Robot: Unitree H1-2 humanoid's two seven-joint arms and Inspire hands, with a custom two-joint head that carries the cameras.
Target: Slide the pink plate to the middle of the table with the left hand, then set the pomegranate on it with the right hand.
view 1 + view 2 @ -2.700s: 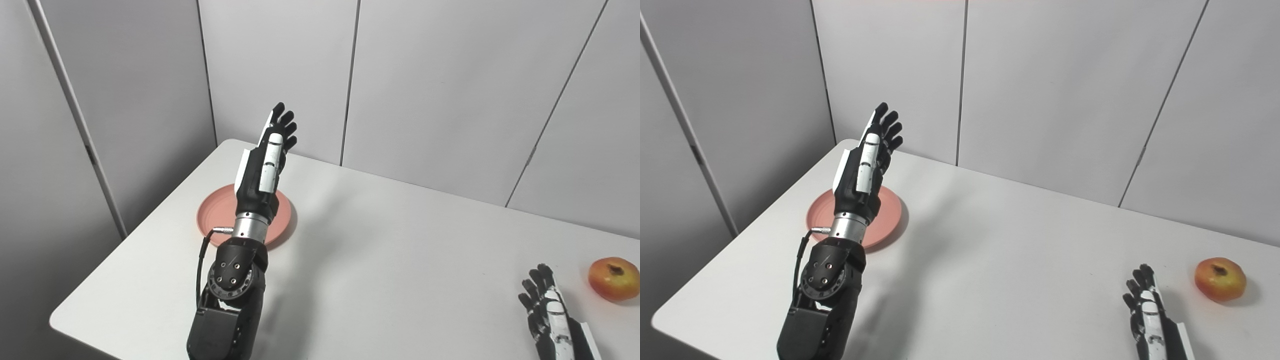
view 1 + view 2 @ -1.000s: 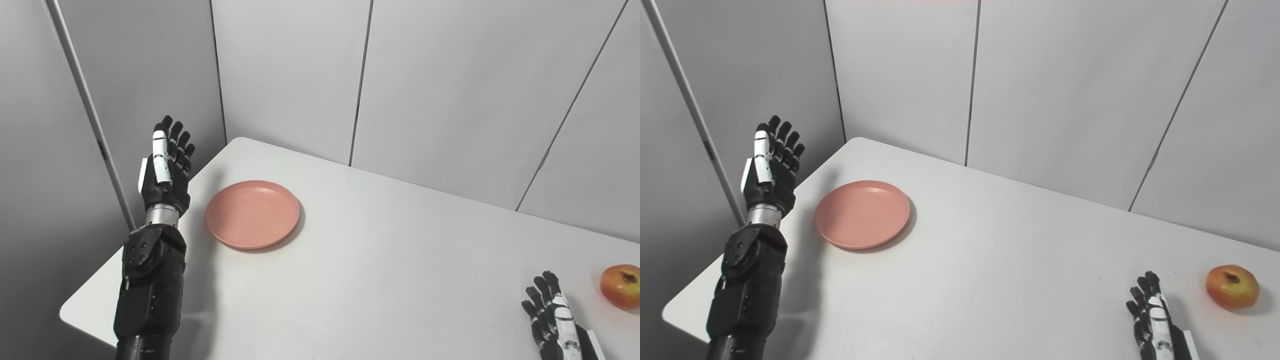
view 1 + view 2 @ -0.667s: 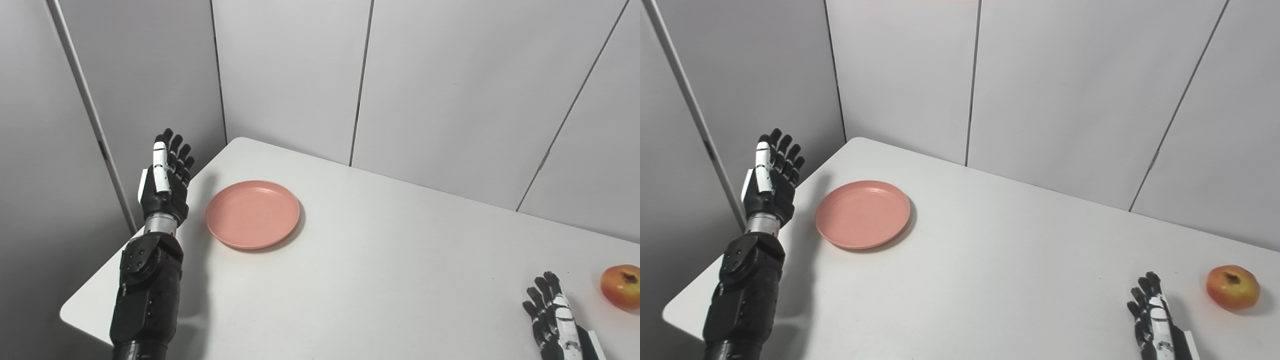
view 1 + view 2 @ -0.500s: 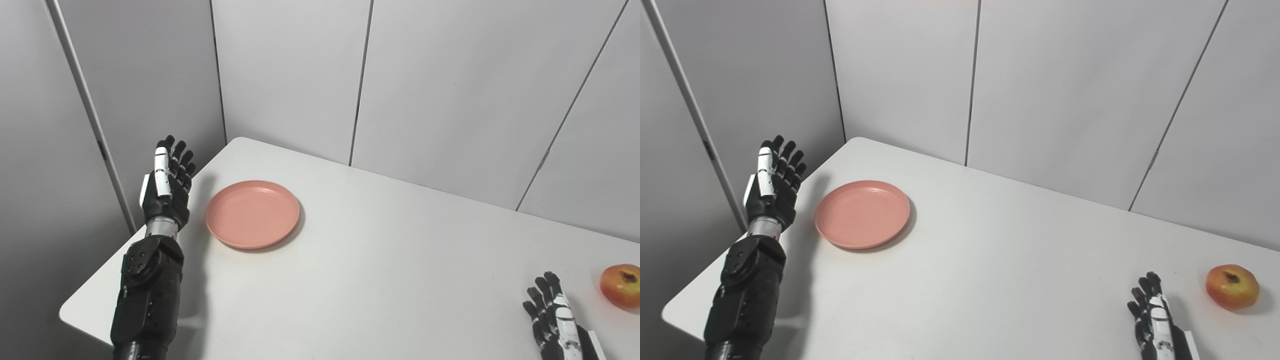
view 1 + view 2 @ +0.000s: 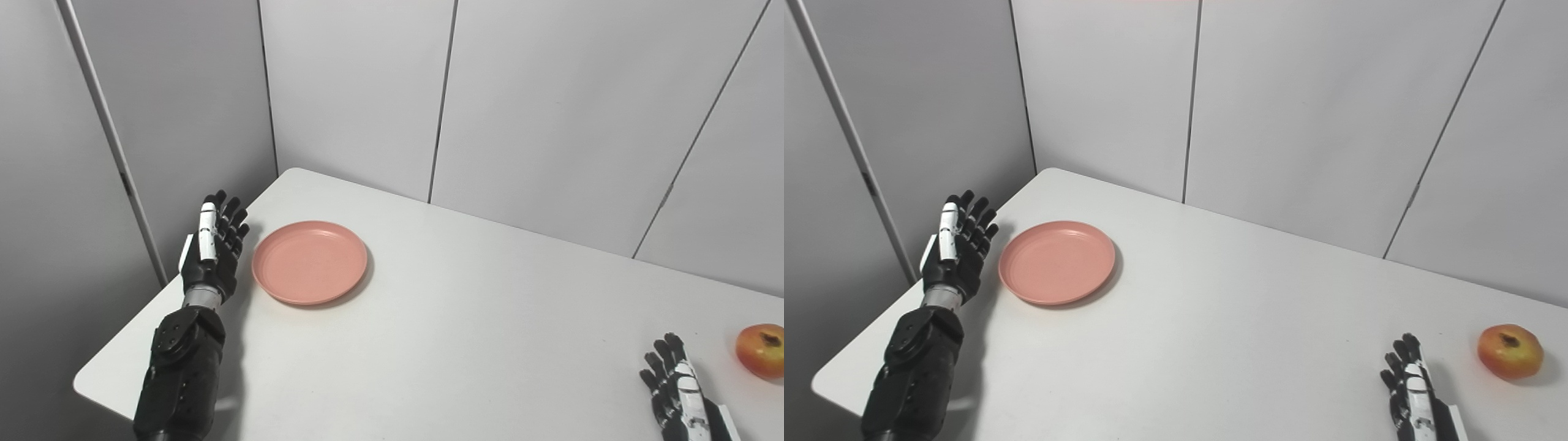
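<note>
Right now my left hand [image 5: 211, 254] is spread, fingers apart, holding nothing, just beside the pink plate [image 5: 310, 262] at its 9 o'clock, not clearly touching the rim. Plate sits flat on the white surface [image 5: 465, 331], toward the 10 o'clock corner, not the middle. My right hand [image 5: 1415, 392] rests low at 5 o'clock, fingers apart, nothing in it (partly cut off). Pomegranate [image 5: 1510, 352] lies near it, at its 2 o'clock, apart.

pink plate [image 5: 310, 262] far left, pomegranate [image 5: 759, 350] far right
</note>
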